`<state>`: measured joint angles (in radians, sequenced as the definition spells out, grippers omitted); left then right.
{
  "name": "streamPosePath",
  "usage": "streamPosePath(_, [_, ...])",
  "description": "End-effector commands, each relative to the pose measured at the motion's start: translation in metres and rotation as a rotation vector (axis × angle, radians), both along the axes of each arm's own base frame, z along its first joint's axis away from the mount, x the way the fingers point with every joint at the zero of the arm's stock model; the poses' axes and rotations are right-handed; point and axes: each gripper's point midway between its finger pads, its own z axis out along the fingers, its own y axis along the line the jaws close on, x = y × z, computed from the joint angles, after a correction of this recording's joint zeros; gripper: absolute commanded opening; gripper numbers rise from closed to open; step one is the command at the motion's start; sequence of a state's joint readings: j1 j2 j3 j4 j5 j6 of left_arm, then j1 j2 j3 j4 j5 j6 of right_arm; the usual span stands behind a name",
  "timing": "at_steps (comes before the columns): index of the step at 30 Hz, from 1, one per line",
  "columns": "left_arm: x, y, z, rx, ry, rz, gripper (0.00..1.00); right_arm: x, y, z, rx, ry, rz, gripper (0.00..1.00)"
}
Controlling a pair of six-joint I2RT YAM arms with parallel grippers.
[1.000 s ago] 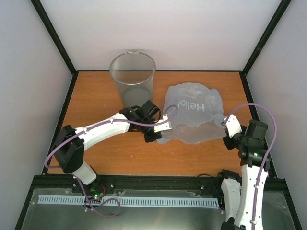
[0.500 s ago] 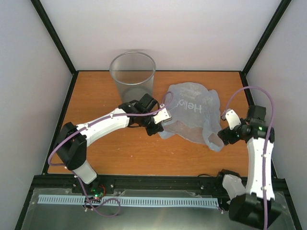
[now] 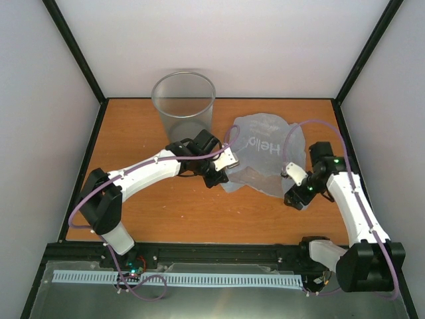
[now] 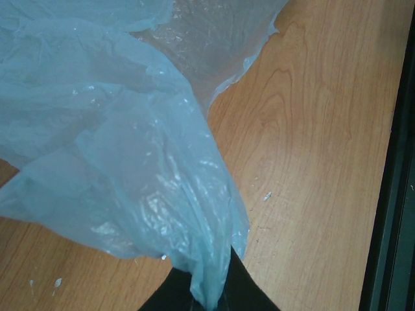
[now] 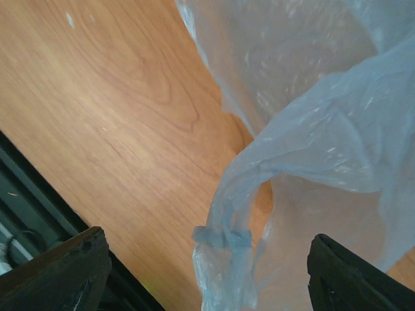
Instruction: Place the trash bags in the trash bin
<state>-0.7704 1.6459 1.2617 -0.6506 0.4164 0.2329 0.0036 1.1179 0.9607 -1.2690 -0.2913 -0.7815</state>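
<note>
From above you see the whole wooden tabletop point(image 3: 146, 219), with the trash bin point(image 3: 184, 109) standing upright at its far edge, left of centre; neither wrist camera shows it. The pale blue trash bag point(image 3: 265, 156) lies crumpled to the right of the bin, not in it, and its "Hello" print reads only from overhead.

Your left arm reaches diagonally from the near left, its wrist just in front of the bin at the bag's left edge. The right arm bends up and inward from the near right to the bag's near right corner. A purple cable point(image 3: 305, 126) loops over the bag there.

The left wrist view shows the left end effector point(image 4: 202, 295) clamped on a gathered fold of film. The right wrist view shows the right end effector point(image 5: 207, 269) spread wide, with a twisted loop of the bag hanging between its fingers point(image 5: 65, 269), unpinched.
</note>
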Motion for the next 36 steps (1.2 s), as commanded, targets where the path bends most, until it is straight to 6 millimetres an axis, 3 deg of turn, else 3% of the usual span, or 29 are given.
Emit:
streamPosePath(1, [0.006, -0.008, 0.014, -0.045, -0.008, 0.003, 0.01, 0.013, -0.021, -0.025, -0.172, 0.003, -0.096, 0.80])
streamPosePath(4, [0.005, -0.008, 0.014, -0.043, -0.009, 0.003, 0.01, 0.023, -0.023, -0.028, -0.190, -0.013, -0.101, 0.78])
streamPosePath(13, [0.010, -0.006, 0.014, -0.037, -0.011, 0.017, 0.01, 0.028, 0.003, -0.054, -0.101, 0.079, -0.049, 0.66])
streamPosePath(18, [0.016, -0.002, 0.019, -0.044, -0.012, 0.036, 0.01, 0.040, 0.011, -0.047, -0.065, 0.098, -0.084, 0.28])
streamPosePath(21, [0.020, 0.001, 0.025, -0.046, -0.031, 0.039, 0.01, 0.053, 0.014, -0.022, -0.025, 0.047, -0.116, 0.07])
streamPosePath(23, [0.022, 0.005, 0.027, -0.042, -0.047, 0.039, 0.03, 0.065, 0.014, 0.003, 0.011, -0.010, -0.149, 0.03])
streamPosePath(25, [0.022, 0.008, 0.029, -0.035, -0.060, 0.032, 0.18, 0.078, 0.013, 0.031, 0.055, -0.070, -0.187, 0.03])
streamPosePath(27, [0.021, 0.010, 0.039, -0.048, -0.079, 0.020, 0.39, 0.088, 0.012, 0.055, 0.093, -0.120, -0.219, 0.03])
streamPosePath(29, [0.017, 0.009, 0.066, -0.100, -0.121, -0.002, 0.51, 0.096, 0.009, 0.077, 0.110, -0.171, -0.245, 0.03])
streamPosePath(36, [0.016, 0.019, 0.144, -0.168, -0.299, -0.024, 0.81, 0.128, -0.005, 0.160, 0.110, -0.403, -0.293, 0.03])
